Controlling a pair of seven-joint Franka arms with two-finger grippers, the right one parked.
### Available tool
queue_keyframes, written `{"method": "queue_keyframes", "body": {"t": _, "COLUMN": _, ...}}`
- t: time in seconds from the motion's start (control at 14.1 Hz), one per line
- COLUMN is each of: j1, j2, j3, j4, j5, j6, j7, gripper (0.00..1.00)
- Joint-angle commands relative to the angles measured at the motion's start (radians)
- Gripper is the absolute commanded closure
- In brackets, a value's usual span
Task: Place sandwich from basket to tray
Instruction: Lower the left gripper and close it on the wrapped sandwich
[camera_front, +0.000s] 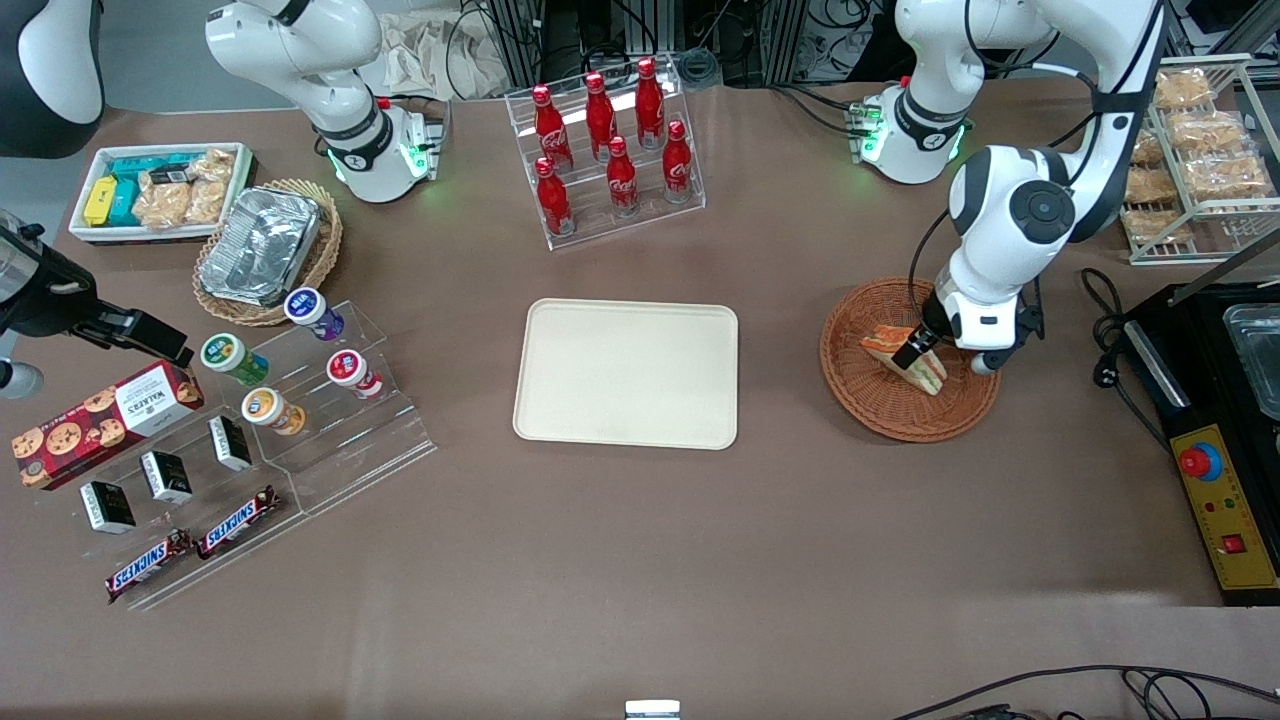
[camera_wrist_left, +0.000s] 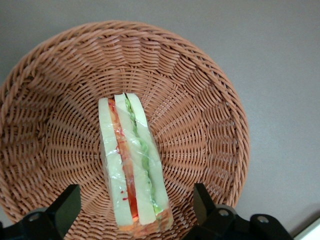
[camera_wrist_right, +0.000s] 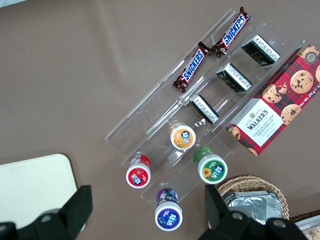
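Wicker basket (camera_wrist_left: 210, 100) holds sandwich (camera_wrist_left: 132, 165); gripper (camera_wrist_left: 135, 207) spread wide above it, seemingly not touching.

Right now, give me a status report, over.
Gripper open, above the sandwich in the basket. Not yet gripped. Tray bare, path unobstructed.

Bright, even overhead light; soft shadows, sharp focus throughout.

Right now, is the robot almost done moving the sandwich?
Not yet. The gripper is open above the basket, not yet lowered around the sandwich, which lies inside. Gripping, lifting and carrying it to the tray are left.
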Motion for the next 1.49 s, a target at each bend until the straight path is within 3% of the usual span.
{"method": "queue_keyframes", "body": {"t": 0.0, "j1": -0.007, "j2": 0.022, "j3": -0.002, "j4": 0.001, "j5": -0.012, "j6": 0.021, "j7": -0.03, "gripper": 0.0}}
{"method": "queue_keyframes", "body": {"t": 0.35, "j1": -0.019, "j2": 0.065, "j3": 0.0, "j4": -0.002, "j5": -0.015, "j6": 0.063, "j7": -0.065, "gripper": 0.01}}
{"method": "queue_keyframes", "body": {"t": 0.43, "j1": -0.016, "j2": 0.066, "j3": 0.0, "j4": -0.005, "j5": -0.016, "j6": 0.071, "j7": -0.065, "gripper": 0.06}}
{"method": "queue_keyframes", "body": {"t": 0.57, "j1": -0.018, "j2": 0.071, "j3": 0.001, "j4": -0.011, "j5": -0.016, "j6": 0.073, "j7": -0.069, "gripper": 0.3}}
{"method": "queue_keyframes", "body": {"t": 0.85, "j1": -0.016, "j2": 0.065, "j3": 0.001, "j4": -0.011, "j5": -0.012, "j6": 0.064, "j7": -0.075, "gripper": 0.97}}
{"method": "queue_keyframes", "body": {"t": 1.28, "j1": -0.016, "j2": -0.018, "j3": 0.001, "j4": 0.041, "j5": 0.001, "j6": -0.058, "j7": -0.067, "gripper": 1.0}}
{"method": "queue_keyframes", "body": {"t": 1.42, "j1": -0.015, "j2": -0.041, "j3": 0.003, "j4": 0.111, "j5": 0.003, "j6": -0.183, "j7": -0.059, "gripper": 1.0}}
